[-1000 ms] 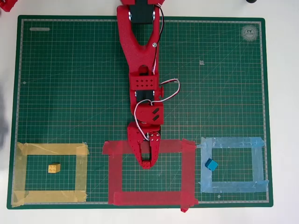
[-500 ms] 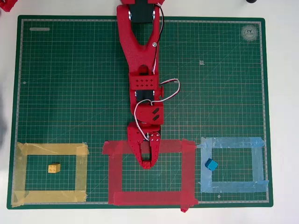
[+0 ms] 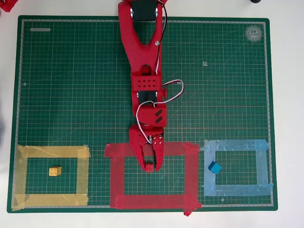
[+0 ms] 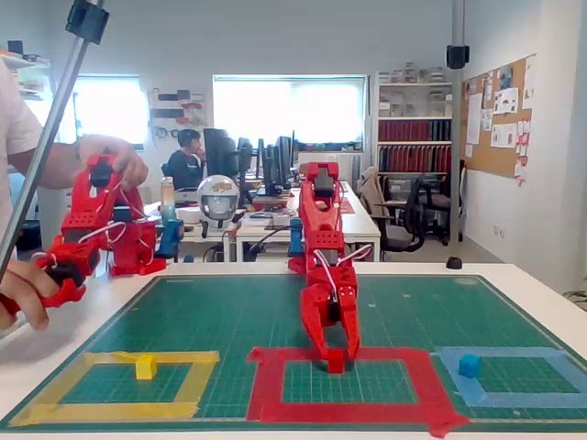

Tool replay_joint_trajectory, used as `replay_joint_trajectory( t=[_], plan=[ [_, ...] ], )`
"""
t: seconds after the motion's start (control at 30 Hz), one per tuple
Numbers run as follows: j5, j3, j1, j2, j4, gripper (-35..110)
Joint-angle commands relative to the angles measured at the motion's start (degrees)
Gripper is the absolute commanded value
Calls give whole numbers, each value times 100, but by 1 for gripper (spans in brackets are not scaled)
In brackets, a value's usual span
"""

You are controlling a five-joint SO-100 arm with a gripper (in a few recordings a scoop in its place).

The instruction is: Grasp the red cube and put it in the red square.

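The red cube [image 3: 149, 166] [image 4: 336, 360] sits low on the green mat, inside the red square [image 3: 152, 201] [image 4: 348, 411], just below that outline's top tape strip in the overhead view. My red gripper [image 3: 151, 167] [image 4: 337, 354] hangs over it, open, with one finger on each side of the cube. In the overhead view the right finger stands clearly apart from the cube. Whether the left finger still touches it I cannot tell.
A yellow cube [image 3: 55, 171] [image 4: 145, 367] lies inside the yellow tape outline [image 3: 51, 152] on the left. A blue cube [image 3: 215, 167] [image 4: 470, 365] lies inside the light blue outline [image 3: 237, 145] on the right. The green mat [image 3: 71, 85] ends just below the outlines.
The jaws have opened: the right finger swung outward and the red cube now shows between the fingers. The arm has stayed in place.
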Motion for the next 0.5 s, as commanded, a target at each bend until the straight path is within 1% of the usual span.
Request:
replay_joint_trajectory(
  t=[0.0, 0.27, 0.37, 0.47],
  plan=[
    [79, 272, -70, 1011, 79, 14],
    [79, 1380, 35, 2312, 79, 14],
    [79, 2127, 105, 3155, 88, 14],
    [79, 3217, 114, 4192, 88, 14]
  ],
)
